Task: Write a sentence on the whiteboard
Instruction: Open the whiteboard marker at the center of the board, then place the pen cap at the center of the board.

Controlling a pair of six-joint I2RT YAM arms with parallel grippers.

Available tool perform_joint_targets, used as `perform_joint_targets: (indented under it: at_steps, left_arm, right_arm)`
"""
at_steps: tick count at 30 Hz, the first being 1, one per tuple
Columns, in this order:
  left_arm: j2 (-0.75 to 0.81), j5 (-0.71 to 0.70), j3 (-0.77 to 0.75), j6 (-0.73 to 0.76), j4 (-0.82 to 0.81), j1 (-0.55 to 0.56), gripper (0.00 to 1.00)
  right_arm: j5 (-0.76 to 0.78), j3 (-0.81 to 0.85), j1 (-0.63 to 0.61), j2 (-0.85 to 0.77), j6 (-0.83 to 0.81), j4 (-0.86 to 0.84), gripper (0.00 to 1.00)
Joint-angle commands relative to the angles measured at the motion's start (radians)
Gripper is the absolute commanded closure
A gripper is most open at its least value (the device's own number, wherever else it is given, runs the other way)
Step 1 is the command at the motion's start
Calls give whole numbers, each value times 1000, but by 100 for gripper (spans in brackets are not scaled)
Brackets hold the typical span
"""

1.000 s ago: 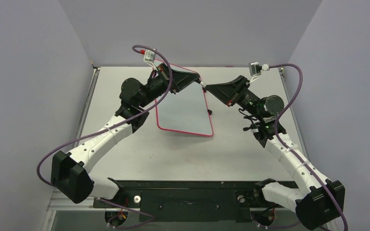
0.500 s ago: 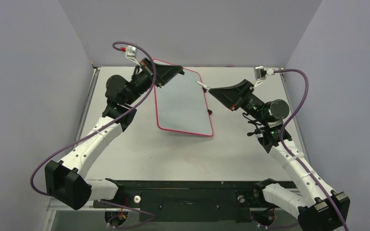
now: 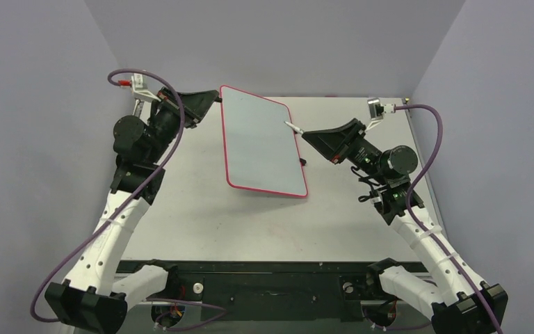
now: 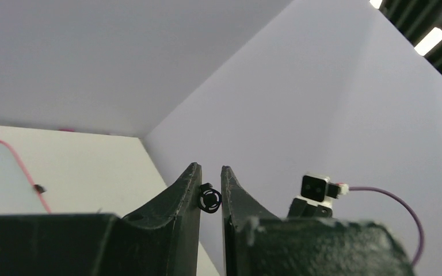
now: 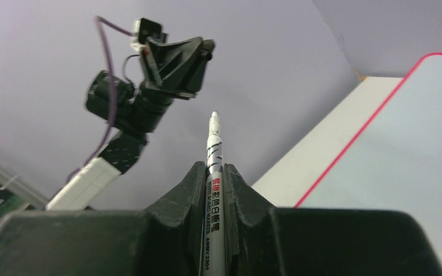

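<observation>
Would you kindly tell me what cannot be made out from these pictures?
- Whether the marker tip touches the whiteboard: too small in the top view; the right wrist view looks along it.
- The whiteboard's full face: cut off by the frame edge in both wrist views.

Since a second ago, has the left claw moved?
Yes. The left claw, pinching the marker's small black cap, has swung left off the whiteboard toward the left wall, ending beside the board's far left corner.
</observation>
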State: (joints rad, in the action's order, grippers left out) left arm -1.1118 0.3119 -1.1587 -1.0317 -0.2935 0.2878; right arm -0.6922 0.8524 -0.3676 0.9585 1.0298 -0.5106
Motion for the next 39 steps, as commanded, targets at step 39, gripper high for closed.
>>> perform_joint_targets:
  at_steps: [39]
  left_arm:
    - [-1, -729, 636, -251, 811, -91, 84]
  right_arm:
    - [385, 79, 1, -83, -496, 677, 100]
